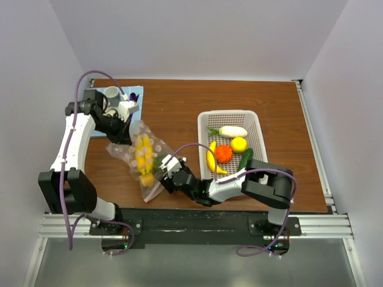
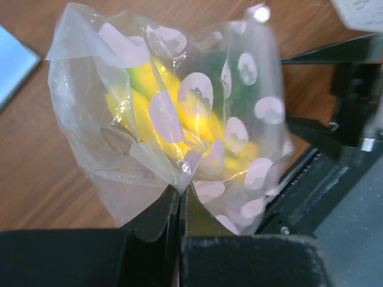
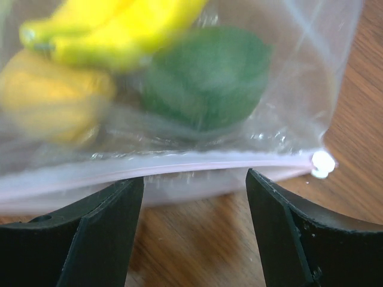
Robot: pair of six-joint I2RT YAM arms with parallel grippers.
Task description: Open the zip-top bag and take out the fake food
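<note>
The clear dotted zip-top bag (image 1: 142, 160) is held up at its far end over the wooden table (image 1: 173, 107), with yellow fake food (image 1: 143, 152) inside. My left gripper (image 1: 124, 133) is shut on the bag's far end; in the left wrist view its jaws pinch the plastic (image 2: 179, 185). My right gripper (image 1: 169, 171) is open at the bag's near end. In the right wrist view the pinkish zipper strip (image 3: 179, 162) runs just ahead of the open fingers (image 3: 108, 221), with a yellow banana (image 3: 114, 30), a yellow-orange fruit (image 3: 48, 95) and a green piece (image 3: 206, 75) behind it.
A white mesh basket (image 1: 258, 133) at the right holds a banana (image 1: 211, 156), orange tomato (image 1: 224, 153), yellow round fruit (image 1: 239, 144), green cucumber (image 1: 245, 158) and a cream-white piece (image 1: 232, 131). A blue mat (image 1: 136, 92) with a white cup (image 1: 112, 93) lies at back left.
</note>
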